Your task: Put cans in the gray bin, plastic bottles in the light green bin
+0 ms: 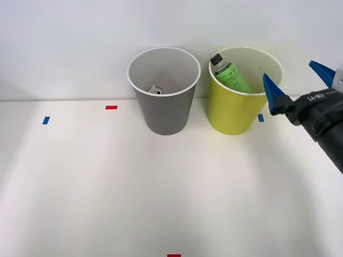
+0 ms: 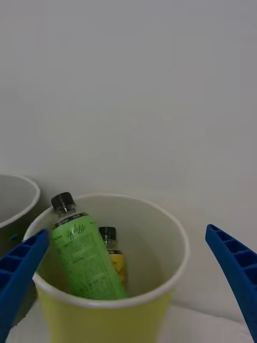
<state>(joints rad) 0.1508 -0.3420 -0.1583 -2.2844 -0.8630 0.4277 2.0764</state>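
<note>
The gray bin stands at the back of the table, and a can lies at its bottom, silvery top up. Beside it on the right stands the light green bin. A green plastic bottle with a black cap leans inside it against the rim. The wrist view shows that green bottle and, behind it, a smaller black-capped bottle with a yellow label inside the light green bin. My right gripper hovers open just right of that bin's rim, nothing between its blue fingers.
White table with small tape marks: blue, red, blue just right of the green bin, red at the front edge. A white wall rises right behind the bins. The gray bin's rim shows in the wrist view.
</note>
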